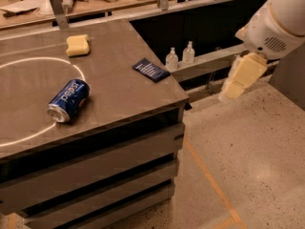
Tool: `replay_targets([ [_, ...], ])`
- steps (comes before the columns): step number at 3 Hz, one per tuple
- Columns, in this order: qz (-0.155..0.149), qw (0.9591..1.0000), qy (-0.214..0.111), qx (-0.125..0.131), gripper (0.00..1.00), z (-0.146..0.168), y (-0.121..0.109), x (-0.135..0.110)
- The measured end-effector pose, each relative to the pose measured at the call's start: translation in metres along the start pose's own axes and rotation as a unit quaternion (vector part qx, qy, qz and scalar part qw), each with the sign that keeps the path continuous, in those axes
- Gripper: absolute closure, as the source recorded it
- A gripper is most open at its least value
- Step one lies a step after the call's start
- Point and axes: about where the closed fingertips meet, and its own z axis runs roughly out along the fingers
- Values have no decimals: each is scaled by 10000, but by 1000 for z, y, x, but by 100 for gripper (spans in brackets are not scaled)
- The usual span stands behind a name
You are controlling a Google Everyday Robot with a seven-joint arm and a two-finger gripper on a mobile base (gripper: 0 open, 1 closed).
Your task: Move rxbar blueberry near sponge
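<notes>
The rxbar blueberry [150, 70], a flat dark navy wrapper, lies on the grey table top [109, 94] near its right edge. The sponge [77, 45], a pale yellow block, sits further back and to the left on the table. My gripper [238, 82] hangs off the white arm at the right, over the floor, well to the right of the table and apart from both things. It holds nothing that I can see.
A blue Pepsi can [68, 100] lies on its side at the left front, on a white circle line. Two small clear bottles [180, 57] stand on a ledge behind the table's right edge. A cluttered bench runs along the back.
</notes>
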Motion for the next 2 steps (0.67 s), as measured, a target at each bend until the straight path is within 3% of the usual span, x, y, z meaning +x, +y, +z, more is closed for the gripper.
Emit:
replay_targets([
  [2, 614, 9963, -553, 238, 0, 62, -62, -62],
])
